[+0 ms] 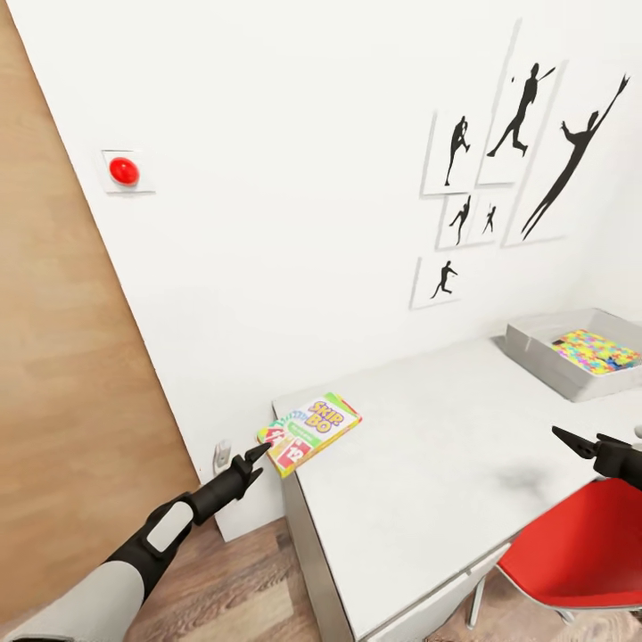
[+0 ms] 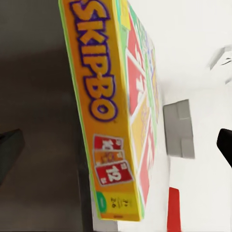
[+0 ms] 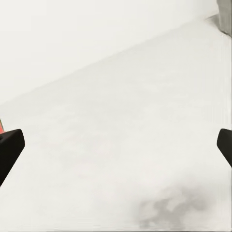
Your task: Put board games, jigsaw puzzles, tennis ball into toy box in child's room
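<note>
The SKIP-BO board game (image 1: pixel 309 433) is seen lying flat at the far left corner of the table (image 1: pixel 446 464), overhanging the edge slightly. The left gripper (image 1: pixel 259 456) is placed at the box's near corner, fingers spread apart with the box edge (image 2: pixel 104 111) between them, not clamped. The right gripper (image 1: pixel 571 440) is held above the table's right side, over the red chair (image 1: pixel 580 553), fingers spread wide with nothing between. The toy box (image 1: pixel 544 357) is found at the table's far right, a jigsaw puzzle (image 1: pixel 596 350) lying inside.
</note>
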### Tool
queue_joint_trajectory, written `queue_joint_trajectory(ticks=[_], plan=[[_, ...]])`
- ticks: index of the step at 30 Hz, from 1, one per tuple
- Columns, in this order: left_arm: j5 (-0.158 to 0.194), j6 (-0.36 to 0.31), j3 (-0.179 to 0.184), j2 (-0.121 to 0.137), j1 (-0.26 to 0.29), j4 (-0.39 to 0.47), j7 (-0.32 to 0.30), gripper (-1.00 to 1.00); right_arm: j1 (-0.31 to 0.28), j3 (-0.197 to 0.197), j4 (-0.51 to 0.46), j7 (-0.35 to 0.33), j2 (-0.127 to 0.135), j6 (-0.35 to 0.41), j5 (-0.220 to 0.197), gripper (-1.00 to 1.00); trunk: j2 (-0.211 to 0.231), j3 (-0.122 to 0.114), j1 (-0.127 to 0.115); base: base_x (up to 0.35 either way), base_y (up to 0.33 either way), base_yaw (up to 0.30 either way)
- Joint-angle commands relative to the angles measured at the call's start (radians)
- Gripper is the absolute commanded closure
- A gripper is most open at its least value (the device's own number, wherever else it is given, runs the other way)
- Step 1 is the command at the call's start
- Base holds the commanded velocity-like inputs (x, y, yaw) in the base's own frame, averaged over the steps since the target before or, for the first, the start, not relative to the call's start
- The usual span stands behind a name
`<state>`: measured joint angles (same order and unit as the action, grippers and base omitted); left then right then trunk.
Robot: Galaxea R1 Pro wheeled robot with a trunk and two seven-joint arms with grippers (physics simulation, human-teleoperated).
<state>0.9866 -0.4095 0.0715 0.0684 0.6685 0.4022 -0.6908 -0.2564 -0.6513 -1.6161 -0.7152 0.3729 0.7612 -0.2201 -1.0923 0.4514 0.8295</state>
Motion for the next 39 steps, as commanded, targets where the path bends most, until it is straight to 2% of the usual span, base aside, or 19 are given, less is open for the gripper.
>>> queue_joint_trajectory(ticks=[1, 13, 16, 21, 39], plan=[[0.011, -0.006, 0.006, 0.001, 0.001, 0.0, -0.001, -1.0, -0.001, -0.001, 0.0, -0.003, 0.0, 0.006, -0.002, -1.0, -0.001, 0.001, 0.0, 0.003, 0.001, -0.168], [0.016, -0.007, 0.0, 0.006, 0.002, -0.001, -0.002, -1.0, -0.001, -0.002, 0.0, -0.003, 0.0, 0.005, -0.002, -1.0, -0.001, 0.001, 0.0, 0.001, 0.0, -0.032], [0.018, -0.025, -0.003, 0.039, 0.003, -0.002, 0.0, -1.0, -0.001, -0.002, 0.001, -0.003, 0.001, 0.005, -0.002, -1.0, -0.001, 0.001, 0.0, 0.0, 0.0, 0.0], [0.018, -0.038, -0.004, 0.056, 0.003, -0.008, 0.001, -1.0, -0.001, -0.002, 0.0, -0.003, 0.0, 0.004, -0.002, -1.0, -0.001, 0.001, 0.0, 0.0, 0.0, 0.0], [0.021, -0.038, -0.004, 0.054, 0.004, -0.028, 0.003, -1.0, -0.001, -0.002, 0.001, -0.004, 0.001, 0.004, -0.002, -1.0, -0.001, 0.001, 0.0, 0.0, 0.0, -0.151]])
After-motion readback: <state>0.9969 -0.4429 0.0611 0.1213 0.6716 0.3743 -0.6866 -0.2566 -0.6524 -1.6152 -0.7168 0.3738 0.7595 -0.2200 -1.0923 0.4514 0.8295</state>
